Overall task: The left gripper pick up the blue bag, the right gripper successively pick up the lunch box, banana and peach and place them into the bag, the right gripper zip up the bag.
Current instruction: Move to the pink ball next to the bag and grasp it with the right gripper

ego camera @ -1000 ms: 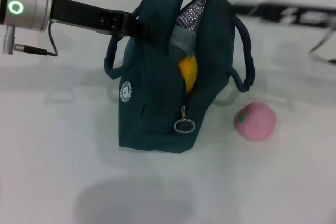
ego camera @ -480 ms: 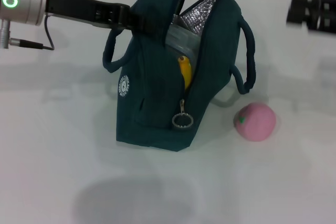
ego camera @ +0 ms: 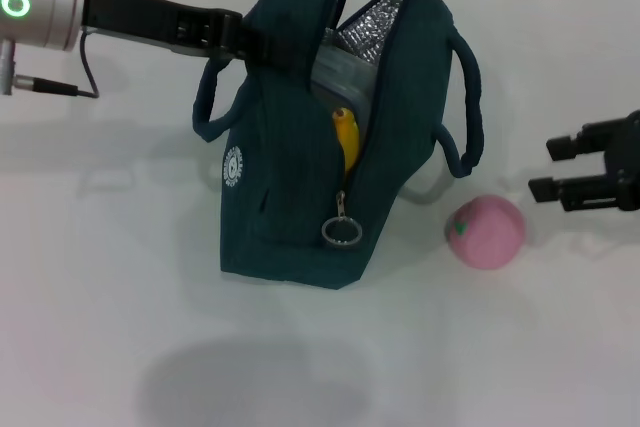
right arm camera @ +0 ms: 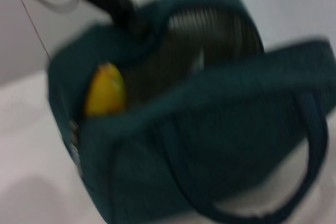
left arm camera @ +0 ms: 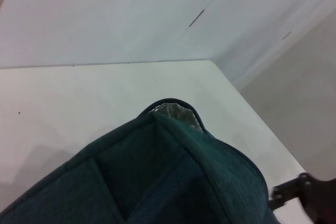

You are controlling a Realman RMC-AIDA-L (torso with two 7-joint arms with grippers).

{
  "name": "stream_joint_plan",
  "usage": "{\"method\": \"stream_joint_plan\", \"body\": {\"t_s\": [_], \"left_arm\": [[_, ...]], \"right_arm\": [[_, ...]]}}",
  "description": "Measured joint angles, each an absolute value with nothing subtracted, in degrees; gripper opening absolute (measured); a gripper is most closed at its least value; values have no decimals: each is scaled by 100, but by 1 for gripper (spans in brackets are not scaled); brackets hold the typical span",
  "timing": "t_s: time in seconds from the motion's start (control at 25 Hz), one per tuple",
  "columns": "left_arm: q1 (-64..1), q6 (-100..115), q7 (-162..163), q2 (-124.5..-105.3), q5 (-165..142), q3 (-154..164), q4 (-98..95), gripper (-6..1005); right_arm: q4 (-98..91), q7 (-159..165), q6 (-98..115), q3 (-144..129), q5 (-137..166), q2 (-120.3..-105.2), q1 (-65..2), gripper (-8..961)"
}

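The blue bag (ego camera: 300,177) stands upright and unzipped on the white table, foil lining showing at its mouth. My left gripper (ego camera: 245,42) is shut on the bag's top left edge and holds it up. Inside, the lunch box (ego camera: 345,77) shows as a clear corner, with the banana (ego camera: 347,137) poking up in the zip gap; the banana (right arm camera: 105,90) also shows in the right wrist view. The peach (ego camera: 486,231) lies on the table right of the bag. My right gripper (ego camera: 548,167) is open, just right of and slightly above the peach, not touching it.
The silver ring zip pull (ego camera: 341,233) hangs at the bottom end of the open zip. One rope handle (ego camera: 465,107) loops out on the bag's right side toward the peach. White table (ego camera: 120,327) spreads in front of the bag and to its left.
My right gripper has come down from the far right edge to just beside the peach. The bag and left gripper have barely shifted; the banana sits about where it was a second ago.
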State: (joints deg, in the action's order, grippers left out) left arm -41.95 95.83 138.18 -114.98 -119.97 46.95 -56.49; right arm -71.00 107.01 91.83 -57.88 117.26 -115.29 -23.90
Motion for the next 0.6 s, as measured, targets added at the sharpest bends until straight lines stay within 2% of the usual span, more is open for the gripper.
{"method": "stream_joint_plan", "body": {"t_s": [0.24,0.6], "left_arm": [[-4267,9552,13794,-11496,-12003,4687,-5542,37],[-4277,9542,13781,-11499,-12012,4696,-5537,37]], "right_arm": [[-6734,11105,8576,-6384,12183,-11532,-2674,591],[-5570,11934,8356,-6450,12660,-11528,-3729,583]]}}
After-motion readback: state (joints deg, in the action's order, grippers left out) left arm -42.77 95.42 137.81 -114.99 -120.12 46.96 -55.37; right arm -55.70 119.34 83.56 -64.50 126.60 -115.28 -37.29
